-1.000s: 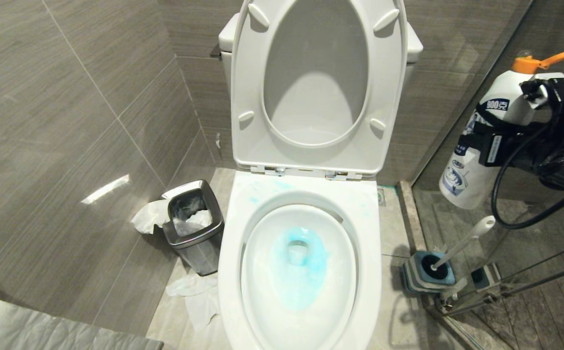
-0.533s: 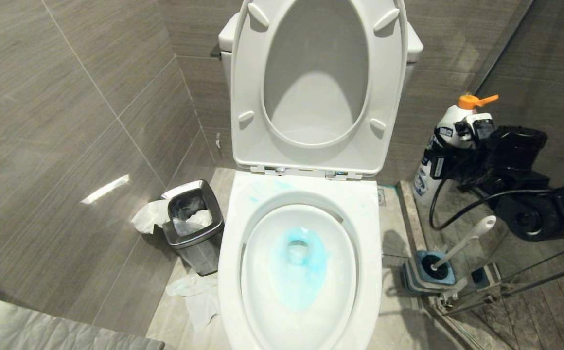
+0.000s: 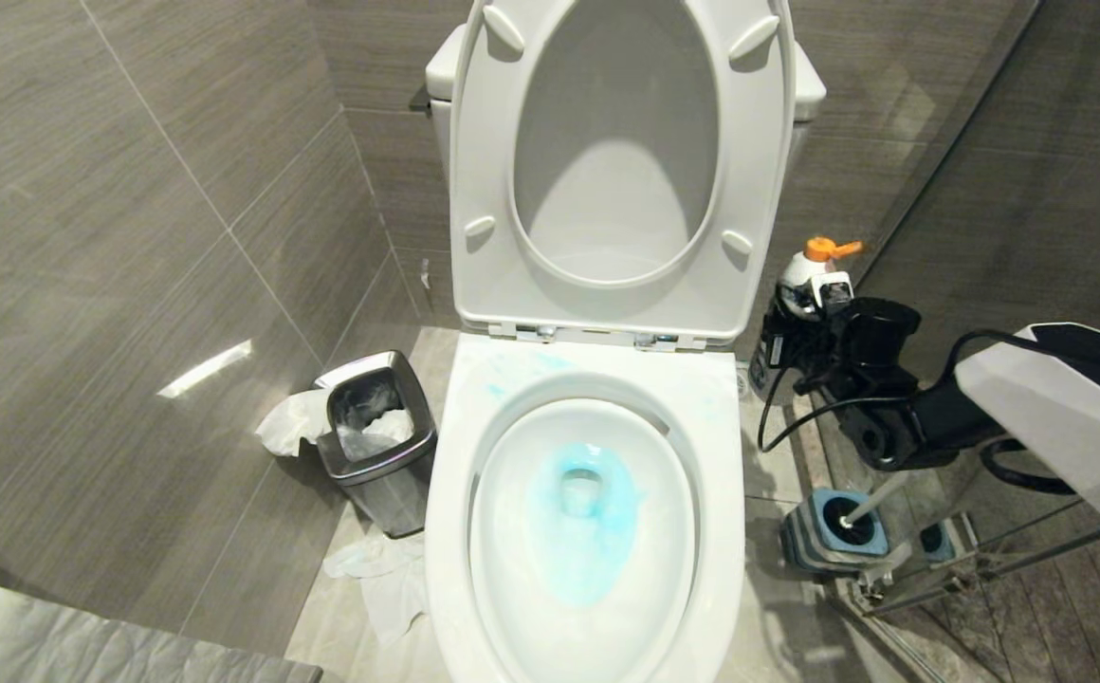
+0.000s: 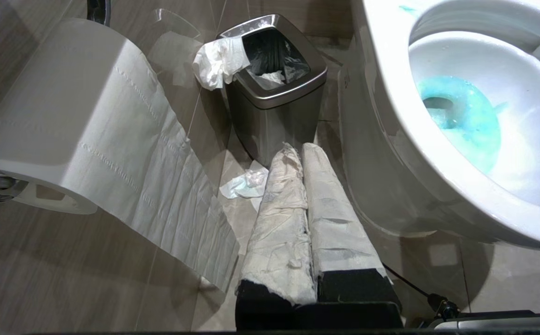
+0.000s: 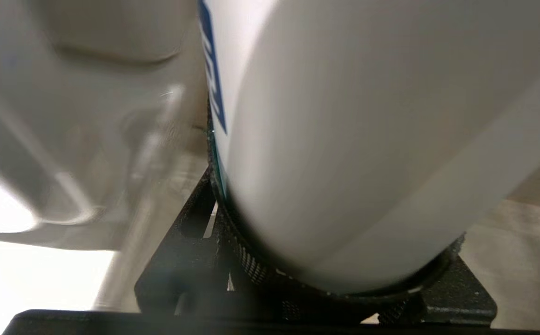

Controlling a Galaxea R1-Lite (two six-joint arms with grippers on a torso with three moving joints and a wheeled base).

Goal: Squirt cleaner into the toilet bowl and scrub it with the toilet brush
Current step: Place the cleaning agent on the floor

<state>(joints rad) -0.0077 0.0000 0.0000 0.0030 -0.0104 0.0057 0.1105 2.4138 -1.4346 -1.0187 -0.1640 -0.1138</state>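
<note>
Toilet bowl (image 3: 588, 531) is seen w/ seat and lid raised against the tank. Cleaner (image 3: 580, 531) is pooled turquoise in the basin, round the drain and toward the front; faint blue smears are also seen on the rim's back left, near the hinges.

Floor (image 3: 778, 607) carries the rest. Steel waste bin (image 3: 377, 441) is stood just beside the bowl's left side, lined w/ a dark bag, w/ crumpled white tissue inside and one wad draped over its far-left edge. More tissue is scattered on the floor at the bin's front.

Toilet paper roll (image 4: 51, 121) is seen in the left wrist view, w/ a long strip hanging down.

Cleaner bottle (image 3: 806, 280), white w/ orange cap, is held upright low at the bowl's back right, by the glass partition. Right gripper (image 3: 782, 351) is clamped on the bottle's body; in the right wrist view the white bottle wall fills the space betw. the black fingers. Whether the bottle's base touches the floor cannot be told.

Brush holder (image 3: 834, 531), squarish, blue-and-grey, is sat on the floor at the bowl's right side, nearer than the bottle. Toilet brush (image 3: 868, 505) is stood in it, handle leaning right, upper part hidden behind the right arm.

Left gripper (image 4: 305, 186) is parked low, left of the bowl; its tissue-wrapped fingers are pressed together, nothing betw. them.
</note>
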